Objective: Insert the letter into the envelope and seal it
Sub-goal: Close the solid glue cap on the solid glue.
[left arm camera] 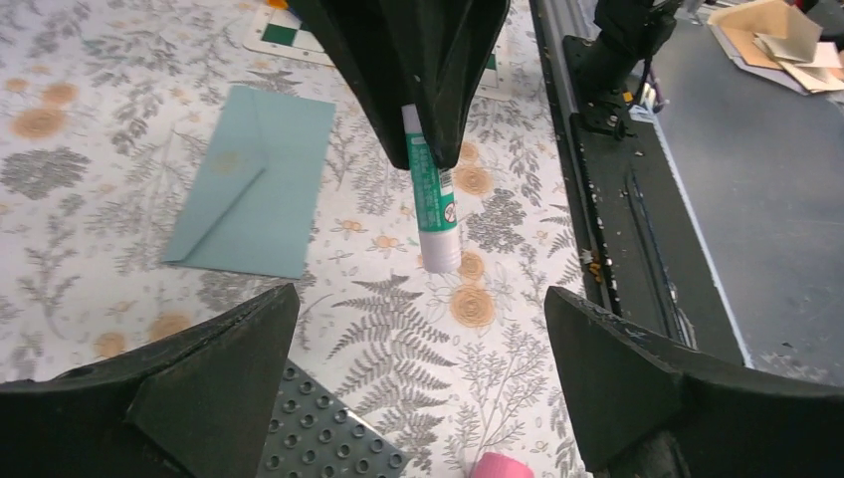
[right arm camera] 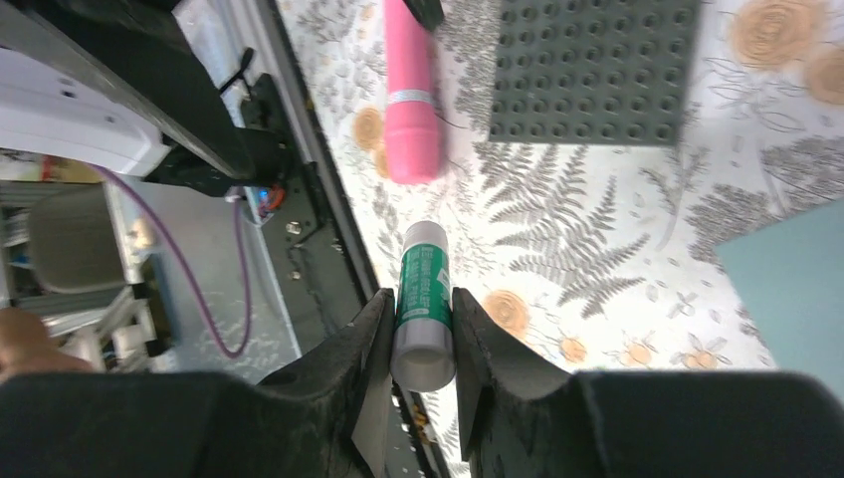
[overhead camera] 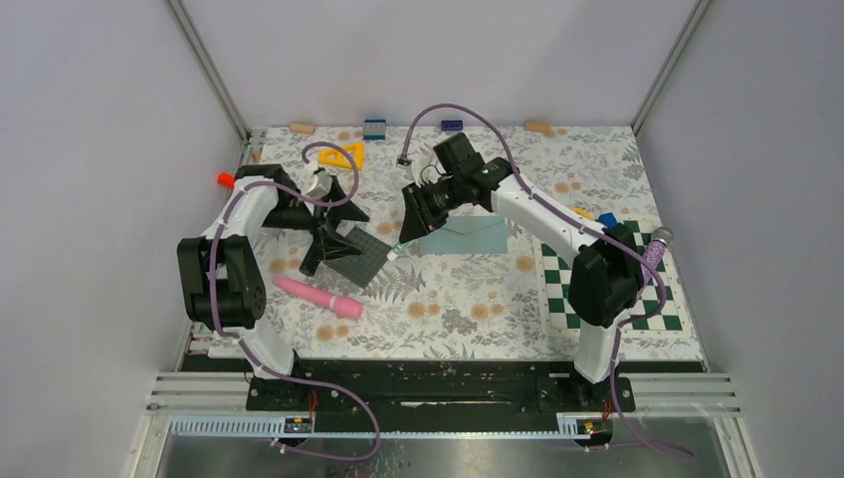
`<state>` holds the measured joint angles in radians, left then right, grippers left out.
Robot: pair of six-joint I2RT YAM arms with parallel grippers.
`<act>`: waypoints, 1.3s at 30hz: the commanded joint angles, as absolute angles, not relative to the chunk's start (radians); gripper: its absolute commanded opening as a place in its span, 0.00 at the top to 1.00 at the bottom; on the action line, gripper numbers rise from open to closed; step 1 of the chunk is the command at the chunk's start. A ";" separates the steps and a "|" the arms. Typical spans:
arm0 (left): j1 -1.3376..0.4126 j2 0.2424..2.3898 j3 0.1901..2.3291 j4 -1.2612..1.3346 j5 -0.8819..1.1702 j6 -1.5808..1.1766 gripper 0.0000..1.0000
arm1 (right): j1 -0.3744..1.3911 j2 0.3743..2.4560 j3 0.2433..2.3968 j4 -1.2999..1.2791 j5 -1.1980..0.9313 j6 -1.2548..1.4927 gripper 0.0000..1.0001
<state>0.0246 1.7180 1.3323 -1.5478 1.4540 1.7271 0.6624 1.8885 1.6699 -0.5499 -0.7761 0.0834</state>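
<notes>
Hanging over the left half of the flowered tablecloth [overhead camera: 468, 299] in the top view, the left gripper [overhead camera: 336, 239] is spreading its jaws wide and gripping nothing. From its own camera the two black fingers [left arm camera: 199, 388] are framing the bottom corners of the frame. Below them, the grey studded plate [overhead camera: 363, 257] is lying flat on the cloth. The pink tube [overhead camera: 318, 297] is resting just lower left of it, pointing toward the bottom centre.

Moving toward the middle, the right gripper [overhead camera: 408, 227] is reaching leftward from its arm and clamping a glue stick [overhead camera: 395, 252] between its jaws. In the right wrist view the fingers are pressing on both sides of the green label [right arm camera: 423, 299]. In the left wrist view the stick's white end [left arm camera: 438, 249] is pointing down at the cloth; I cannot tell whether it is touching.

Just right of centre, the envelope [overhead camera: 468, 236] is lying flat on the cloth, its left edge partly covered by the right gripper and well apart from the stick's tip. Its triangular flap [left arm camera: 224, 174] is showing face up.

At the far right, a green checkerboard [overhead camera: 652, 304] is sitting under the right arm's elbow.
</notes>
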 commanded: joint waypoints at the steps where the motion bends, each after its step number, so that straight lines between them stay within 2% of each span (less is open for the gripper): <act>1: 0.047 1.705 1.435 -1.613 1.517 1.743 0.01 | 0.651 1.795 1.683 -0.623 -0.641 -0.048 1.00; 8: 0.005 1.804 1.660 -1.549 1.321 1.498 0.01 | 0.646 1.742 1.662 -0.662 -0.569 -0.122 1.00; 11: -0.032 1.699 1.542 -1.014 1.191 1.020 0.01 | 0.644 1.725 1.660 -0.669 -0.534 -0.139 1.00; 12: -0.054 1.622 1.445 -0.757 1.090 0.797 0.01 | 0.642 1.719 1.658 -0.671 -0.530 -0.143 1.00; 14: -0.111 1.477 1.243 -0.360 0.806 0.560 0.01 | 0.637 1.709 1.651 -0.672 -0.528 -0.147 1.00; 16: -0.126 1.406 1.162 -0.214 0.717 0.457 0.01 | 0.630 1.703 1.646 -0.671 -0.524 -0.149 1.00; 20: -0.126 1.424 1.307 -0.403 0.780 0.436 0.01 | 0.613 1.703 1.645 -0.671 -0.531 -0.142 1.00; 24: -0.123 1.492 1.456 -0.561 0.736 0.420 0.01 | 0.609 1.703 1.649 -0.670 -0.541 -0.133 1.00; 29: -0.122 1.449 1.419 -0.400 0.521 0.298 0.01 | 0.608 1.706 1.651 -0.667 -0.544 -0.124 1.00; 35: -0.119 1.168 1.057 0.088 0.463 0.297 0.01 | 0.608 1.717 1.654 -0.653 -0.555 -0.102 1.00; 39: -0.101 1.181 1.032 0.094 0.494 0.192 0.01 | 0.609 1.726 1.664 -0.653 -0.569 -0.092 1.00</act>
